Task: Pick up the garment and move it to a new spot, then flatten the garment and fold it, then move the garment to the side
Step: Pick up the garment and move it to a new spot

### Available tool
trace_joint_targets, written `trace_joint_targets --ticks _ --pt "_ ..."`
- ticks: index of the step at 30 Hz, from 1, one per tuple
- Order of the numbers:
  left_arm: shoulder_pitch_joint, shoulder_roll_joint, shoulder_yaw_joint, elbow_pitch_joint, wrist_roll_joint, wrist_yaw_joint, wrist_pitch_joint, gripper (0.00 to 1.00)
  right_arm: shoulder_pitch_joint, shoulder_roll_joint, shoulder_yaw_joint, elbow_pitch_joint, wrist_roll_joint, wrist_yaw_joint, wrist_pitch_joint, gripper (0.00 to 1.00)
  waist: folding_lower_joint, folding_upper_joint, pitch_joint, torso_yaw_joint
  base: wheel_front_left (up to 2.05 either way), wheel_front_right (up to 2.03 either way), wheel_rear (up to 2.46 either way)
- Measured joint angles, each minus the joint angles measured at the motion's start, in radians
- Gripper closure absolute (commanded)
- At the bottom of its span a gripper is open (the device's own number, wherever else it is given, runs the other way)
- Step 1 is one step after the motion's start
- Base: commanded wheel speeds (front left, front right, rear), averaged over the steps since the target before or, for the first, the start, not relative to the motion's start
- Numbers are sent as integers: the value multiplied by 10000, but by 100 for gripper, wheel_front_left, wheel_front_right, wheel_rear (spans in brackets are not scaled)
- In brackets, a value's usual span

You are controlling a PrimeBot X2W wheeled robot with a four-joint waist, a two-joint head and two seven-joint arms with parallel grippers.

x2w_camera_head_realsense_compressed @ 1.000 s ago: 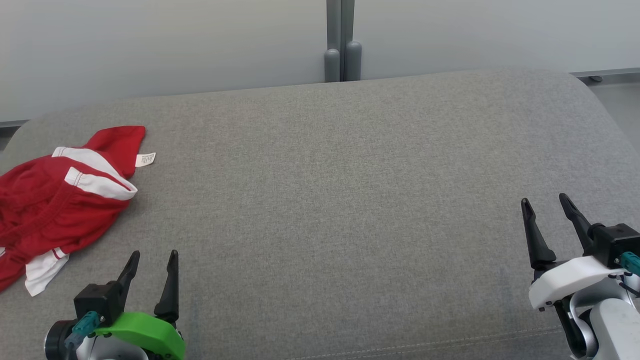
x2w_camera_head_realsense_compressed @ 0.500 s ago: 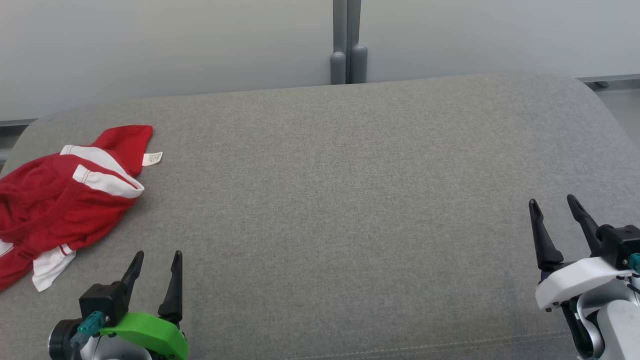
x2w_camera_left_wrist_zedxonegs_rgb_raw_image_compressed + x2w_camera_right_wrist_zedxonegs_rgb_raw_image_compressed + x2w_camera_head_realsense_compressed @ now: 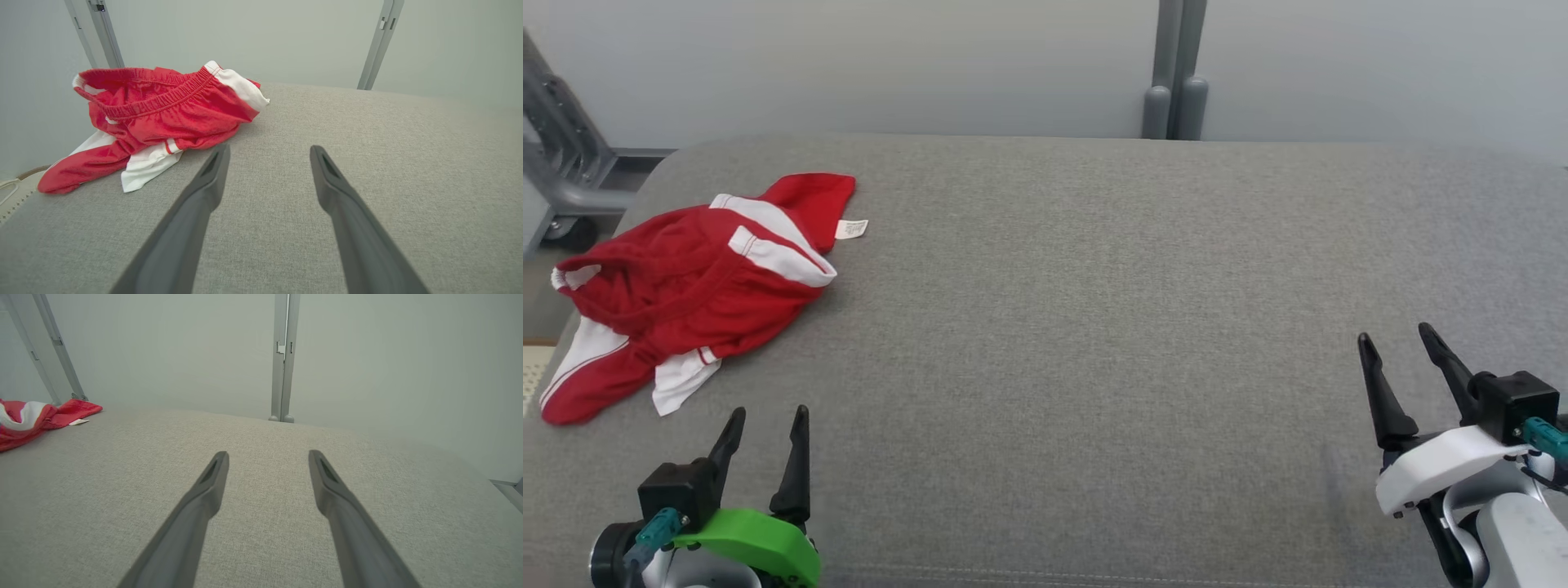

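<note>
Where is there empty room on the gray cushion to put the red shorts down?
The cushion is bare through its middle, from the red shorts across to the right gripper and back to the grey post. Crowding is at the left end, where the shorts lie bunched ahead of the left gripper.

The head camera looks forward and down over the grey worktop (image 3: 1094, 327) from its near edge. Each wrist camera sits low and close over it, sighting along its own fingers (image 3: 196, 212) toward the far wall (image 3: 849, 65). All three share the red garment (image 3: 694, 278) at ten o'clock.
</note>
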State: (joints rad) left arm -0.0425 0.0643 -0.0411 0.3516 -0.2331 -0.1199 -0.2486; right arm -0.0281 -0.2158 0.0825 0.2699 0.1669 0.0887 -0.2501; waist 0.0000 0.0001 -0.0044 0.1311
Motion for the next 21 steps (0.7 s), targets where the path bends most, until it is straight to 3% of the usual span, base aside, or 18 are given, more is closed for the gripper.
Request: trace_joint_targets --ticks 8,21 --pt "134 2 650 -150 4 2 -2 0 -188 311 583 153 -174 201 0 0 0 0 -15 1187 0 0 0" --pt "204 -31 775 -71 167 -2 -2 0 -200 353 324 226 -182 253 0 0 0 0 -32 2849 0 0 0"
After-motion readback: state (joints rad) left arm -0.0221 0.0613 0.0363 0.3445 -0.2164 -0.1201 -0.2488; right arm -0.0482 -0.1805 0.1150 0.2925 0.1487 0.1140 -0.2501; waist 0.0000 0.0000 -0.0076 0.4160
